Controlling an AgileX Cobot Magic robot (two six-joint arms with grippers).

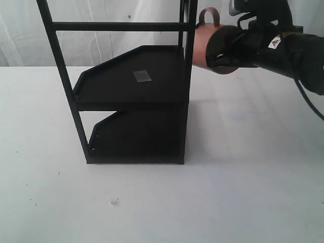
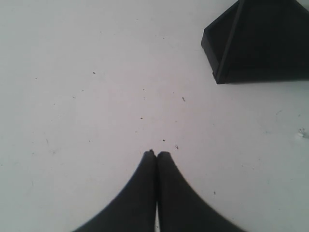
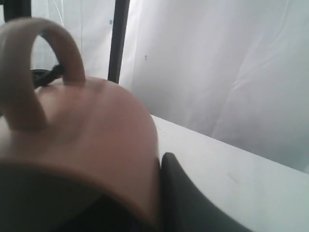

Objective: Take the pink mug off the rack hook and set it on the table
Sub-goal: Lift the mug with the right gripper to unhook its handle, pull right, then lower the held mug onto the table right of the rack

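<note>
The pink mug [image 1: 205,45] hangs on its side in the air, just right of the rack's [image 1: 131,86] right upright post near the top bar. Its loop handle [image 1: 208,15] points up. My right gripper [image 1: 225,50] is shut on the mug's rim: one finger [image 3: 193,203] lies against the outer wall of the mug [image 3: 96,140] and the other is hidden inside. A thin black peg, the rack hook [image 3: 46,76], shows close behind the handle [image 3: 29,67]; I cannot tell whether they touch. My left gripper [image 2: 156,153] is shut and empty above the table [image 2: 96,87].
The rack's upper tray carries a small grey sticker [image 1: 142,76], and a lower tray [image 1: 136,136] sits beneath it. A corner of the rack [image 2: 260,43] shows in the left wrist view. White table [image 1: 243,177] lies under the mug. Crumbs [image 1: 114,201] lie near the front.
</note>
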